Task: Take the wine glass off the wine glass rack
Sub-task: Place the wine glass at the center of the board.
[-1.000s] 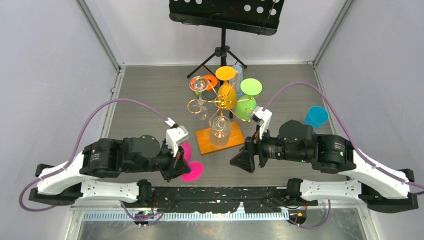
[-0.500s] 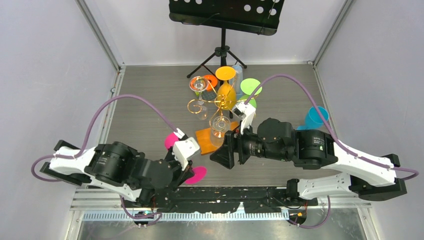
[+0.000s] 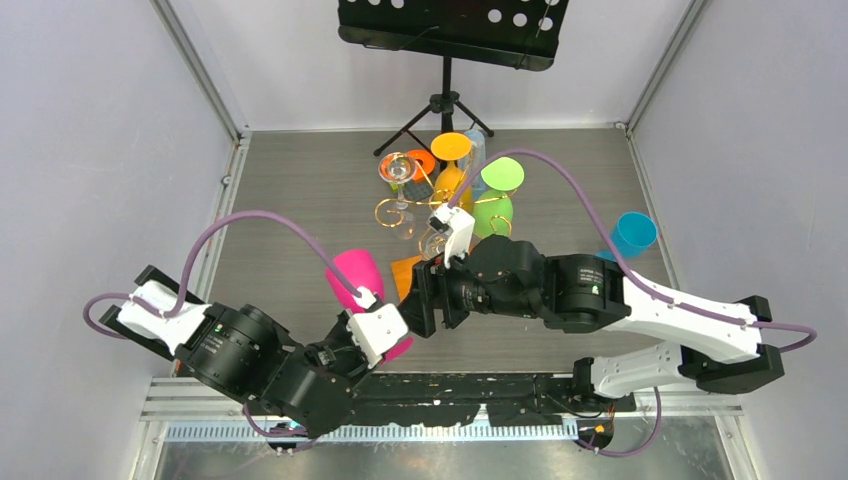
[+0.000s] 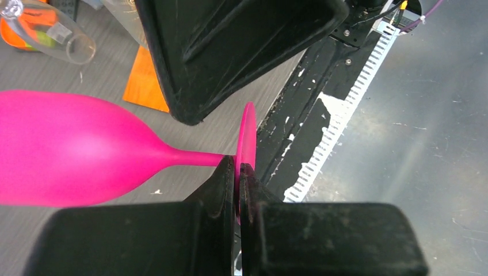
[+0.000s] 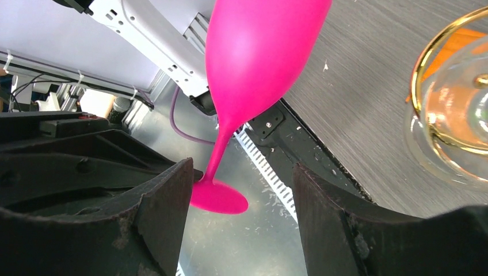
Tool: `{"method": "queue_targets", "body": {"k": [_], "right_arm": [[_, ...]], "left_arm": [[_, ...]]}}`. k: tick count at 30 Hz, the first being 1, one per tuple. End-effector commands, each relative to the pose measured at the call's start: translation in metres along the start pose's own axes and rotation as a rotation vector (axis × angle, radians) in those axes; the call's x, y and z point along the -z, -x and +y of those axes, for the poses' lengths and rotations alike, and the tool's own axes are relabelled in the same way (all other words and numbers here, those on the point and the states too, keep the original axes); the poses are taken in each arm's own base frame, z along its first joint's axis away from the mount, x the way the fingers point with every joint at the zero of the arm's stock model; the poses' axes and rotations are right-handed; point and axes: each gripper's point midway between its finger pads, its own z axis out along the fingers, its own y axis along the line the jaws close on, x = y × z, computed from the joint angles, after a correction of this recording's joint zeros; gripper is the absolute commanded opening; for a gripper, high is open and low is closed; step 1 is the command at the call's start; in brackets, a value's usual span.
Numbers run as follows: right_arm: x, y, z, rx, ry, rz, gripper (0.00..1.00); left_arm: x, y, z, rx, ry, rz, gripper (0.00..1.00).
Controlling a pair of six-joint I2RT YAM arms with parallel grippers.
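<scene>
At lower left, the left end effector (image 4: 237, 169) pinches the foot of the pink wine glass (image 3: 356, 275), held apart from the wine glass rack (image 3: 402, 207) at centre. The rack carries clear, orange, yellow and green glasses. The right end effector (image 5: 240, 175) is spread near the pink stem, and a blue cup (image 3: 632, 233) stands on the worktop (image 3: 300, 180) at right.

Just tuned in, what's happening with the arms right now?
The left gripper has its jaws shut on the foot of the pink wine glass, holding it clear of the wine glass rack. The right gripper, jaws open, faces its stem. An orange glass, a green glass and a clear glass hang on the rack.
</scene>
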Motion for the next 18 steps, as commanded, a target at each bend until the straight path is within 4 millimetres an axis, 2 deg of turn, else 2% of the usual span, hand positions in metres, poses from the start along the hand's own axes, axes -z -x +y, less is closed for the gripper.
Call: {"method": "queue_targets", "body": {"k": [1, 14, 18], "right_arm": [[0.001, 0.012, 0.025, -0.04, 0.08, -0.016, 0.7], [-0.033, -0.002, 0.041, -0.065, 0.115, 0.062, 0.69], [-0.042, -0.006, 0.044, -0.073, 0.122, 0.085, 0.64]], "left_arm": [[0.007, 0.016, 0.011, -0.011, 0.045, -0.079, 0.0], [0.012, 0.019, 0.008, -0.028, 0.021, -0.128, 0.0], [0.014, 0.021, 0.01, -0.03, 0.026, -0.144, 0.0]]}}
